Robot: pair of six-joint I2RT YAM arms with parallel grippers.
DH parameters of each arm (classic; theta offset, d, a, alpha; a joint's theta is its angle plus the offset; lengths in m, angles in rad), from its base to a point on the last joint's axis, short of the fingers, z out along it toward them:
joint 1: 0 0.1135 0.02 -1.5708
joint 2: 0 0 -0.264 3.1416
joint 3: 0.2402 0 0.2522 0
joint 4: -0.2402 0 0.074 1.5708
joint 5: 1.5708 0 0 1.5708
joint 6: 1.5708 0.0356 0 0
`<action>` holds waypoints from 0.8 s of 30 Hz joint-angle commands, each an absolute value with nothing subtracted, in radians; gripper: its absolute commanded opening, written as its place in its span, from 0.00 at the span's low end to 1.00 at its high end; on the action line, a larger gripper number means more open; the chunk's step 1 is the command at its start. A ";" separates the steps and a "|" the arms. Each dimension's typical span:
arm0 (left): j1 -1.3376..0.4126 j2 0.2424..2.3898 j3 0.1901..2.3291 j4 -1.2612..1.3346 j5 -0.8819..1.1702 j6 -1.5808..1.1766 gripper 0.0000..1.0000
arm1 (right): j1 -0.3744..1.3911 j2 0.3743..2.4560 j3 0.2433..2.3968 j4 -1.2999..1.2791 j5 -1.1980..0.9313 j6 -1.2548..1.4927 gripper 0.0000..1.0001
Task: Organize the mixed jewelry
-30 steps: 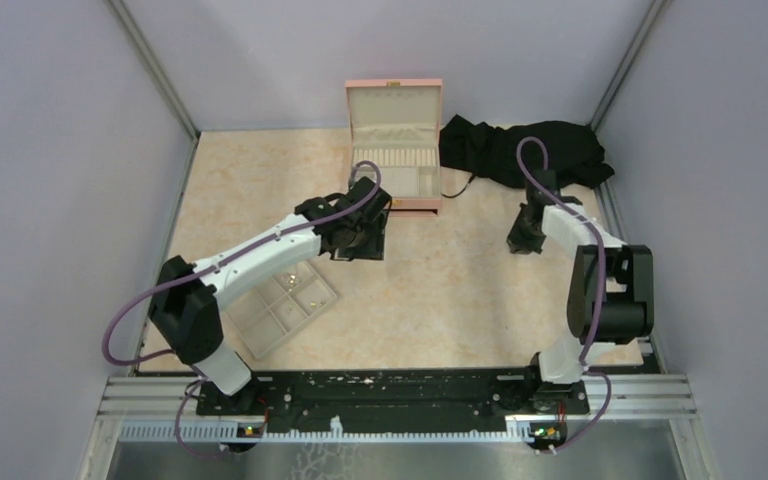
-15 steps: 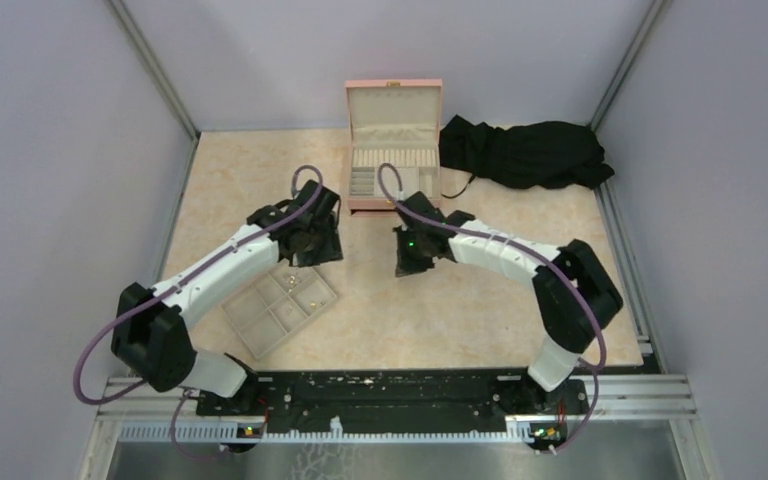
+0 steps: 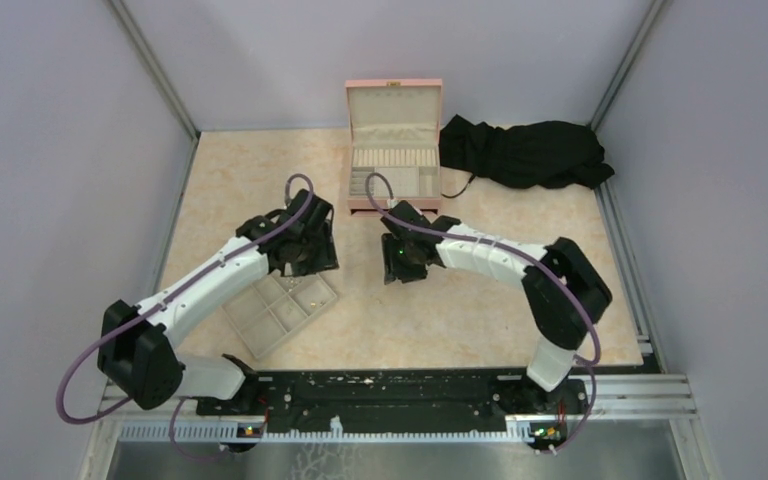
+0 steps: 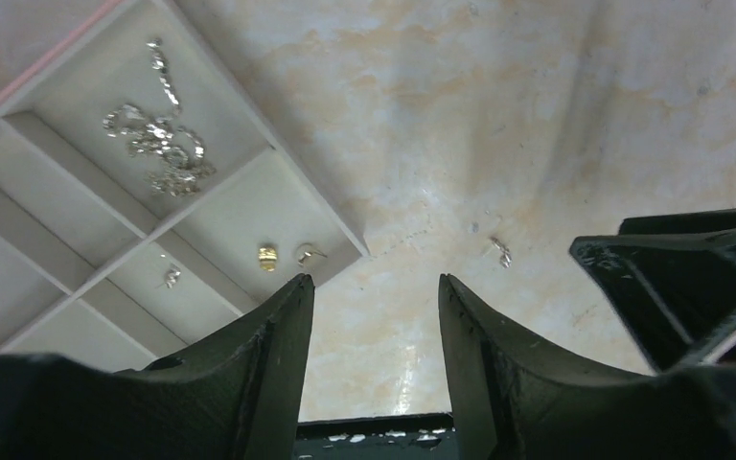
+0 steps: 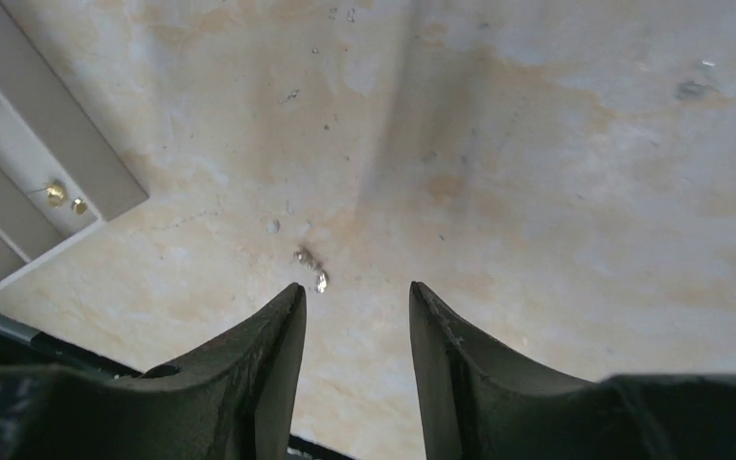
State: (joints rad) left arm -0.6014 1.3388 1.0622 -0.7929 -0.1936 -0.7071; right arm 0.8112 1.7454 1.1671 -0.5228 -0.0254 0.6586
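Several pieces [image 4: 158,144] sit in the beige tray [image 4: 249,206] beside the left gripper [image 4: 374,283], jaws apart and empty, while one loose piece [image 5: 312,266] lies on the table [image 5: 537,192] just beyond the right gripper [image 5: 356,287], parted and empty, which should straddle it squarely before closing.

Plain pale lilac walls [image 3: 50,150] close in the left, far and right sides, with slanting grey metal posts [image 3: 155,65] at the far corners. The table [image 3: 480,300] has a cream, marbled top. A crumpled black cloth [image 3: 520,155] lies at its far right. A ribbed metal rail [image 3: 660,395] runs along the near edge.
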 commanded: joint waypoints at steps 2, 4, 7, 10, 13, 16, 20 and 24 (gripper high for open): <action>-0.716 1.377 1.066 -0.776 -0.180 -0.733 0.57 | 0.712 1.474 1.156 -0.608 0.139 0.673 0.44; -0.761 1.416 1.076 -0.778 -0.188 -0.760 0.57 | 0.632 1.382 1.073 -0.620 0.161 0.676 0.44; -0.832 1.476 1.104 -0.791 -0.220 -0.812 0.56 | 0.507 1.262 0.996 -0.643 0.167 0.657 0.43; -0.896 1.551 1.155 -0.836 -0.260 -0.889 0.54 | 0.415 1.189 0.949 -0.680 0.169 0.625 0.43; -0.947 1.636 1.215 -0.880 -0.287 -0.988 0.52 | 0.371 1.157 0.939 -0.706 0.175 0.602 0.43; -0.977 1.693 1.240 -0.884 -0.279 -1.061 0.49 | 0.362 1.155 0.940 -0.709 0.172 0.592 0.43; -0.989 1.748 1.246 -0.836 -0.297 -1.108 0.45 | 0.362 1.182 0.952 -0.696 0.143 0.581 0.43; -0.995 1.816 1.293 -0.850 -0.283 -1.155 0.44 | 0.360 1.212 0.974 -0.703 0.141 0.540 0.43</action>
State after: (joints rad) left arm -0.9890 1.7645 1.2354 -0.8448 -0.2703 -1.0683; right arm 0.3637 1.1889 0.9302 -0.7109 0.1474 0.5903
